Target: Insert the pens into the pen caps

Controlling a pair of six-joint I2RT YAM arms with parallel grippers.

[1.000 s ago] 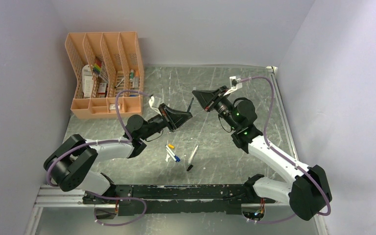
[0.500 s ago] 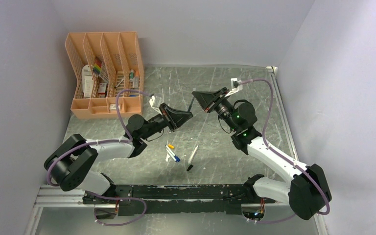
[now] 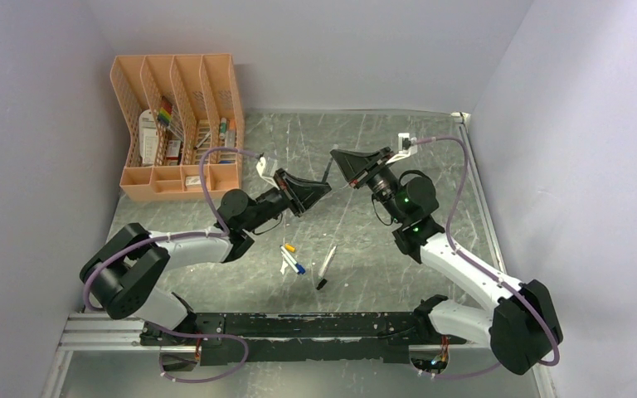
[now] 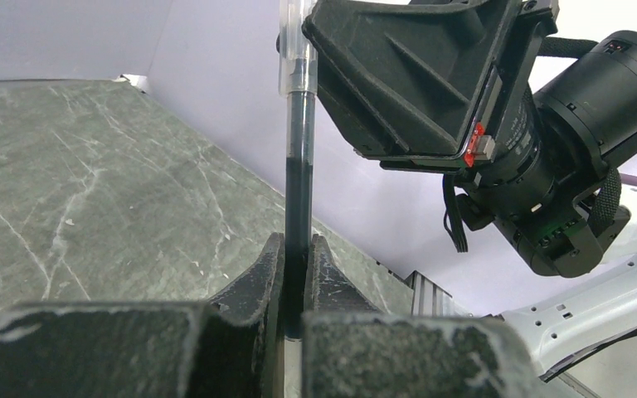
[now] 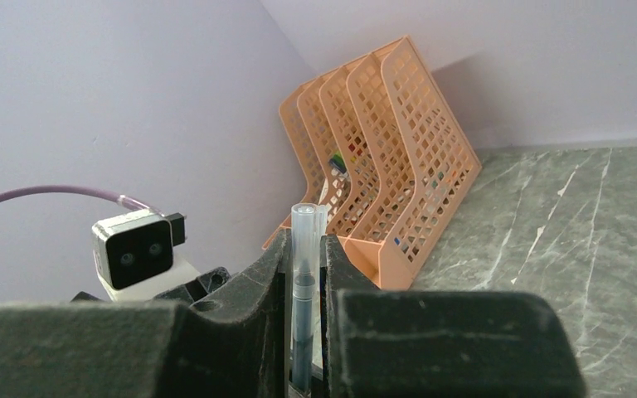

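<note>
Dark pen [image 4: 299,166] clamped by both left claw [image 4: 296,246] and right claw [image 5: 304,246]; all views show it.

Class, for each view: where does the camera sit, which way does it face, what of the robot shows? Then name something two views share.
Top external: above and behind, looking down on the table; left arm and right arm show.
Left wrist: on the left arm, facing the right gripper; its fingers clamp the dark pen.
Right wrist: on the right arm, facing the orange organizer; its fingers flank the pen's clear end.
Shared: that pen, both wrist views.
</note>
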